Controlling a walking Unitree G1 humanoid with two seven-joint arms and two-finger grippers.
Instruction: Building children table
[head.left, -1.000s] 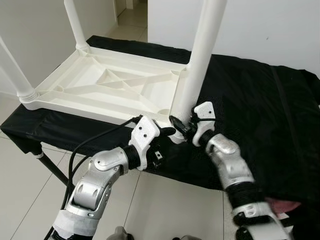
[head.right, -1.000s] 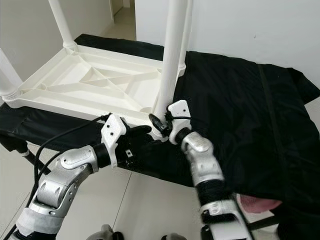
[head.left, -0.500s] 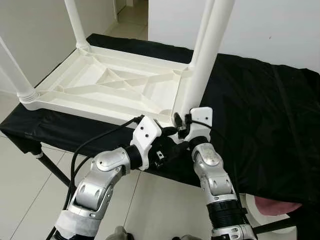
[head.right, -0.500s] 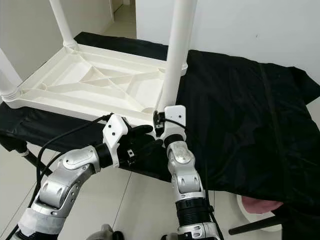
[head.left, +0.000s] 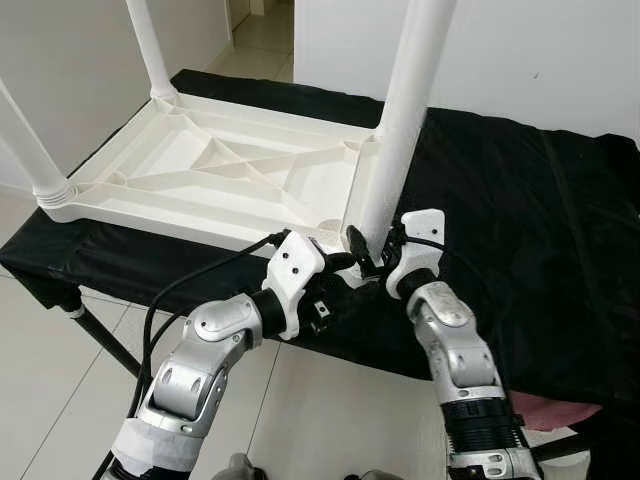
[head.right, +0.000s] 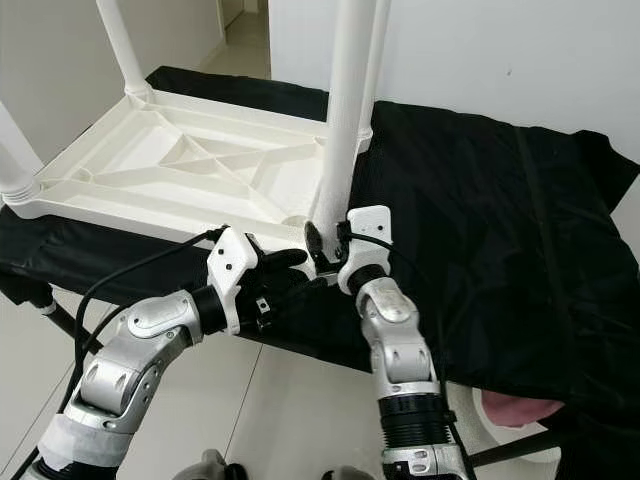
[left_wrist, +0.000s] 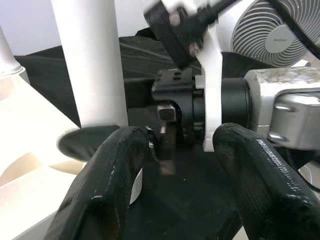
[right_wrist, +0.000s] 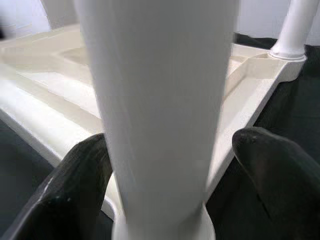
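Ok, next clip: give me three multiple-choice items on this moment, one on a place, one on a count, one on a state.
1. Where is the right gripper?
A. at the base of the near leg
B. on the far left leg
C. hanging idle by the floor

2. How many legs stand on the tabletop?
A. one
B. two
C. four

3. How does the tabletop lie?
A. upright on its legs
B. upside down on the black cloth
C. on its side against the wall

Answers: 1 A, the right gripper's fingers flank the near leg just above its socket. 2 C, a leg rises at each of the four corners. 3 B, the ribbed underside faces up, resting on the black cloth.
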